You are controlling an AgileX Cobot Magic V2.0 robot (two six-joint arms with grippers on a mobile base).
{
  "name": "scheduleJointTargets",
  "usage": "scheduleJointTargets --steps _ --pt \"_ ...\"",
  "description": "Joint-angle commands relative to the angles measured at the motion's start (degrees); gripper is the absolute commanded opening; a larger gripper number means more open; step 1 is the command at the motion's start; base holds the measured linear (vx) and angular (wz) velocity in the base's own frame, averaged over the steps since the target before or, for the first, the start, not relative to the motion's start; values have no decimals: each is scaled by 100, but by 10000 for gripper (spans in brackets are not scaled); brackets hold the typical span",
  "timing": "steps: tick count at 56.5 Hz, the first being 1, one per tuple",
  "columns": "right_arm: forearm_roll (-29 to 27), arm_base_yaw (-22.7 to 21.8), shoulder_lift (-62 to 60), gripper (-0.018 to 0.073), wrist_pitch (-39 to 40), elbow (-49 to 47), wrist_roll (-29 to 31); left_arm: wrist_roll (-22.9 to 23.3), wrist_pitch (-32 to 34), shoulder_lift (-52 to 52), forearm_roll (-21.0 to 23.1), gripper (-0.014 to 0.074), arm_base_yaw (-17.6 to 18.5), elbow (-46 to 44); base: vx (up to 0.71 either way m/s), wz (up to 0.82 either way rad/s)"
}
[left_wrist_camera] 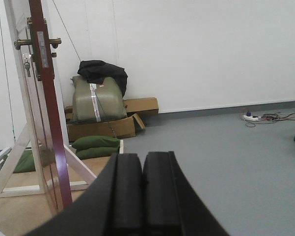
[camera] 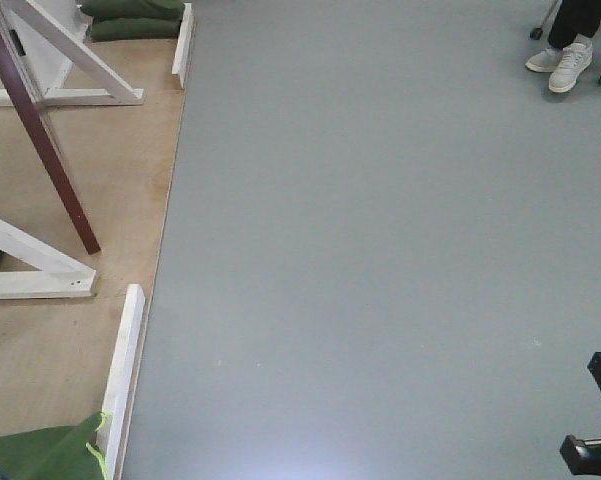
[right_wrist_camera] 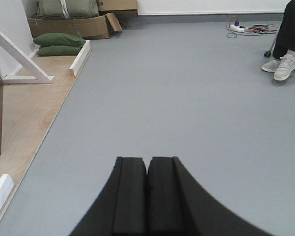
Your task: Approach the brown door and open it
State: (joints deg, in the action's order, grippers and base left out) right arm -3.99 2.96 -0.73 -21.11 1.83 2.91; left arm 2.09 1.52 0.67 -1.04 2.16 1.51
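Two grippers in view, and both are closed up tight: the left gripper (left_wrist_camera: 142, 194) has its black pads pressed together with nothing between them, and the right gripper (right_wrist_camera: 147, 196) is the same, low over the grey floor (right_wrist_camera: 176, 88). The brown door (left_wrist_camera: 45, 123) stands at the far left, edge-on to the left wrist camera, on the wooden platform (camera: 50, 350), well apart from both grippers. Its brass lever handle (left_wrist_camera: 23, 43) sticks out up high, with keys (left_wrist_camera: 27, 68) hanging just below. White braces (camera: 35, 262) prop the frame. Green sandbags (left_wrist_camera: 94, 146) lie beyond the door, cardboard boxes (left_wrist_camera: 140, 105) behind them by the wall. Far right, someone's grey shoes (camera: 563, 62).
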Motion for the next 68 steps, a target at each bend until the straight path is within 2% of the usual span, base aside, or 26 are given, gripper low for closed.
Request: scheduleJointTargets --steps 1,68 --pt "19 11 -32 0 447 25 37 12 487 81 19 66 4 -133 0 0" --pt "19 11 -32 0 447 25 37 12 487 81 19 66 4 -133 2 1"
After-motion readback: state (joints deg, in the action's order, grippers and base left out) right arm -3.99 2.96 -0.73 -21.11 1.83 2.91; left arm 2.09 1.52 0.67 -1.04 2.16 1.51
